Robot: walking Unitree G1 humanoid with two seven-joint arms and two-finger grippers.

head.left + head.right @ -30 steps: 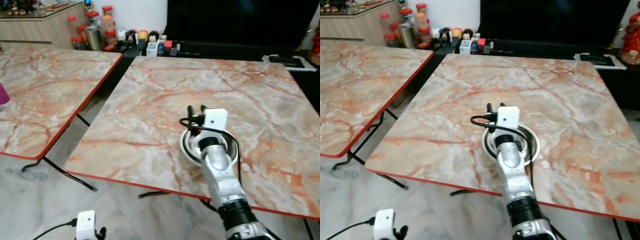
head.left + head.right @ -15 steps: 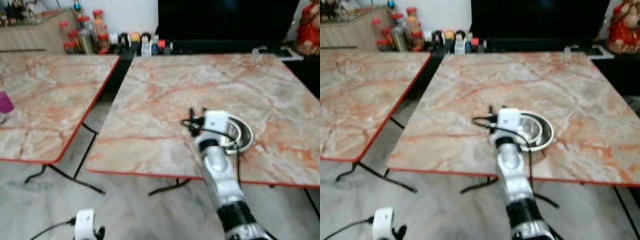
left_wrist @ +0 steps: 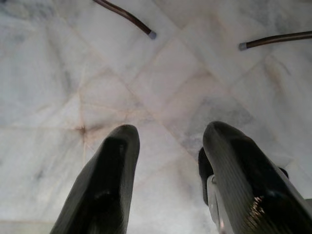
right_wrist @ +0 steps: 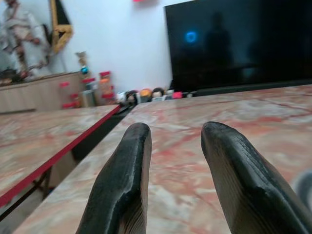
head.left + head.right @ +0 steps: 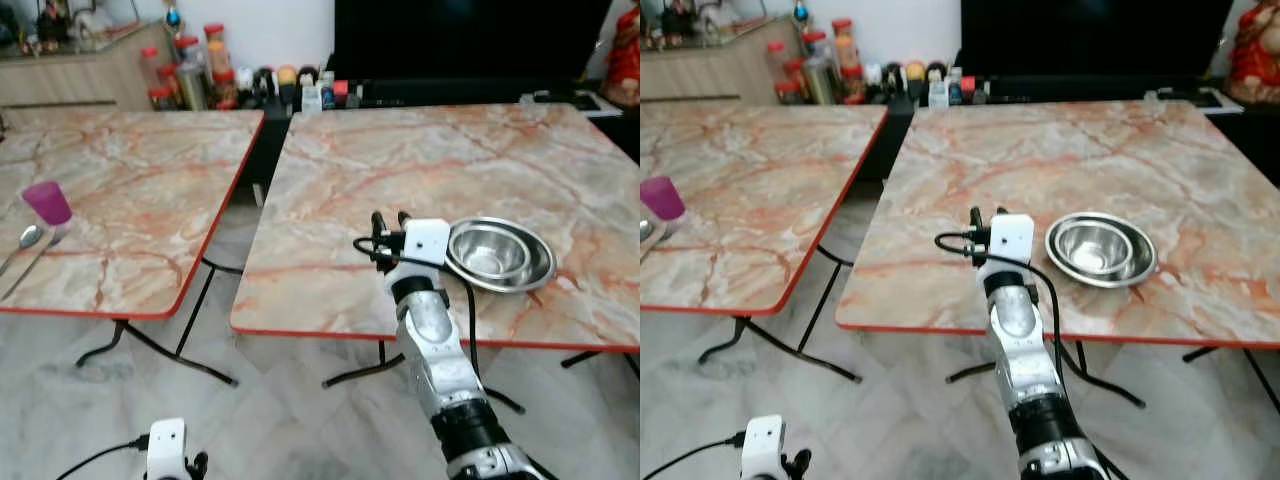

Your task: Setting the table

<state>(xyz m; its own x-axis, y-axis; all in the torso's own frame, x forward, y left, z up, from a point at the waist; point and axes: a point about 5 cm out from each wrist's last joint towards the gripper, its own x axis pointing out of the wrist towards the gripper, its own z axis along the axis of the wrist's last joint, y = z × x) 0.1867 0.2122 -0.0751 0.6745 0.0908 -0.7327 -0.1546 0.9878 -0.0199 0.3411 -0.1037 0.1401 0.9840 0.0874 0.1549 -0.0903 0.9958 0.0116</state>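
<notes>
Head pair looks forward-down over both marble tables (image 5: 420, 170), sharing that scene | left wrist faces slantwise down, well above floor tiles (image 3: 161, 92) | right wrist skims low along tabletop toward the TV (image 4: 239, 44)

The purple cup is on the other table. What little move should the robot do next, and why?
Probably turn left toward the purple cup. The metal bowl already sits on the near table, and the right end effector is open and empty beside it. The cup and spoon wait on the left table.
</notes>
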